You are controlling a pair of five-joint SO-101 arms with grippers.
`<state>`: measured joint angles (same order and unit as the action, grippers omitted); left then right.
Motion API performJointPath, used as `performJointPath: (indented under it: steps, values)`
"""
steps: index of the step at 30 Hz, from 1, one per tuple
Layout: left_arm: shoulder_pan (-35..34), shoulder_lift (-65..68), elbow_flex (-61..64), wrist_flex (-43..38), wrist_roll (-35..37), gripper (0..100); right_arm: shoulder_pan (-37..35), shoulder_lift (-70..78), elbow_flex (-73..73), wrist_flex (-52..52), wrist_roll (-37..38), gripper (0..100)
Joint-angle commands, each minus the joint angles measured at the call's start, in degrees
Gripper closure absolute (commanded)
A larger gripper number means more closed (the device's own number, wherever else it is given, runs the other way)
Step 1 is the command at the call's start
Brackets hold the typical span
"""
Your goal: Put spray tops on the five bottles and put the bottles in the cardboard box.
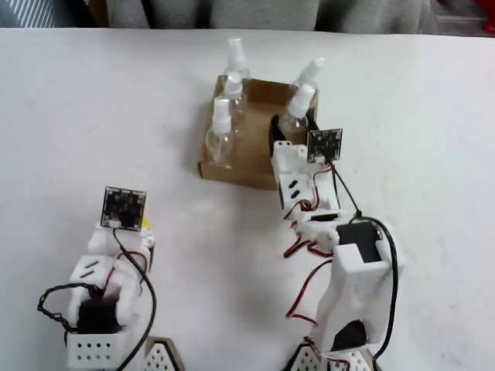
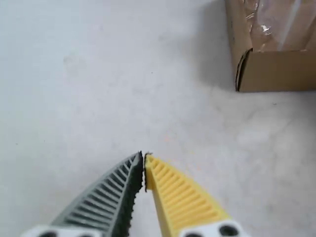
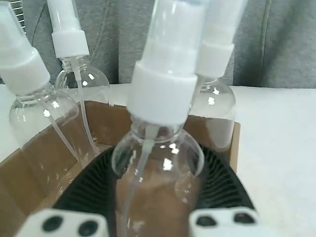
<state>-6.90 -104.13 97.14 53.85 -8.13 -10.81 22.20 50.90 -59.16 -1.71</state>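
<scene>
From above, the box point(image 1: 232, 171) sat near the middle of the surface point(image 1: 93, 100). The right arm stretched to its near right corner, where the right claw point(image 1: 285, 130) was clamped around a bottle point(image 1: 297, 107) that stood upright with its spray top on. Four other bottles point(image 1: 221, 131), all topped as well, stood upright. Two were along the box's left side, one at its far left corner and one at its far right. I could not tell from there whether the far two were inside the box. The left claw point(image 1: 145, 229) hung over the surface, well apart from the box.

At the left wrist, the left claw point(image 2: 144, 165) was clenched shut, grey and yellow tips touching, above the surface point(image 2: 98, 74). A corner of the box point(image 2: 276, 71) lay beyond.

At the right wrist, the right claw point(image 3: 159, 158) gripped the bottle point(image 3: 160, 123), its black fingers point(image 3: 89, 182) curving round both sides of the clear body. Behind it were the box point(image 3: 29, 173) wall and the other bottles point(image 3: 29, 103).
</scene>
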Motion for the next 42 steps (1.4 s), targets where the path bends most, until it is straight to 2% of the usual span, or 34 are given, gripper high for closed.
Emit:
performJointPath:
  steps: [1, 9, 35, 42]
  values:
    - [0.5, -0.7, -0.2, 0.2, -0.3, 98, 0.2, -0.3, 0.1, -0.7, 0.1, 97.7]
    - [0.7, -0.7, -0.2, 0.2, -0.3, 98, -0.3, -0.8, 2.0, -0.8, 0.1, 79.6]
    - [0.7, -0.7, -0.2, 0.2, -0.3, 98, 0.5, -9.1, 4.7, -0.4, -0.4, 79.0]
    - [0.7, -0.7, -0.2, 0.2, -0.3, 98, 0.3, -8.7, 4.5, 3.7, -0.4, 78.8]
